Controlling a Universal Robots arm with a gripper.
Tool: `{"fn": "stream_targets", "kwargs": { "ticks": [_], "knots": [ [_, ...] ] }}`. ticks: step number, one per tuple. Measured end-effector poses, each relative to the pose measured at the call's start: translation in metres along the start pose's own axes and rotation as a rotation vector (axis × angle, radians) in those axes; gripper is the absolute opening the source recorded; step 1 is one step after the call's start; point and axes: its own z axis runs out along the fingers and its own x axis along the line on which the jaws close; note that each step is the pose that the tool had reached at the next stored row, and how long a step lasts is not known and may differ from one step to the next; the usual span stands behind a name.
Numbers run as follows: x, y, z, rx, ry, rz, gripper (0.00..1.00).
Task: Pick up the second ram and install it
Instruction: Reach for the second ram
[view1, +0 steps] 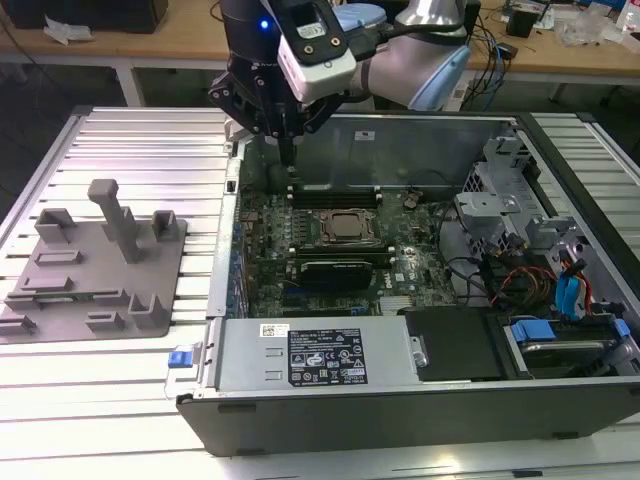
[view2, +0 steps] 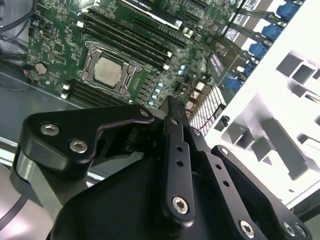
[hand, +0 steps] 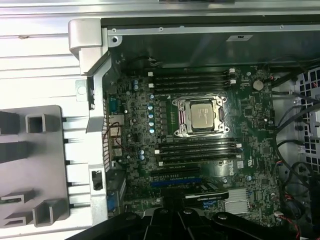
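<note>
The fingers (view1: 290, 150) were pressed narrowly together, tips down; they pinched nothing. In the exterior view the gripper (view1: 290, 166) hung above the open computer case (view1: 400, 400), at one end of the memory slots (view1: 335, 192) beside the CPU socket (view1: 347, 227). The case lay on a ribbed metal table (view1: 130, 140) near a grey fixture (view1: 90, 260), with wooden benches (view1: 150, 45) beyond. The second wrist view looked along the fingers to the board. The first wrist view showed dark strips (hand: 192, 80) slotted on both sides of the socket; which was the second ram could not be told.
</note>
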Motion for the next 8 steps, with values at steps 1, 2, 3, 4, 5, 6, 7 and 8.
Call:
{"fn": "stream_targets", "kwargs": {
  "ticks": [1,2,3,4,5,6,7,8],
  "knots": [
    [0.0017,-0.0001,-0.0002,0.0001,0.0,0.0,0.08],
    [0.0025,-0.0002,-0.0002,0.0,0.0,0.0,0.08],
    [0.0043,-0.0003,-0.0003,0.0,0.0,0.0,0.08],
    [0.0053,-0.0004,-0.0004,0.0,0.0,0.0,0.08],
    [0.0062,-0.0004,-0.0005,0.0001,0.0,0.0,0.08],
    [0.0085,-0.0006,-0.0007,0.0001,0.0,0.0,0.08],
    [0.01,-0.0007,-0.0008,0.0,0.0,0.0,0.08],
    [0.0111,-0.0008,-0.0009,0.0001,0.0,0.0,0.08]
  ]
}}
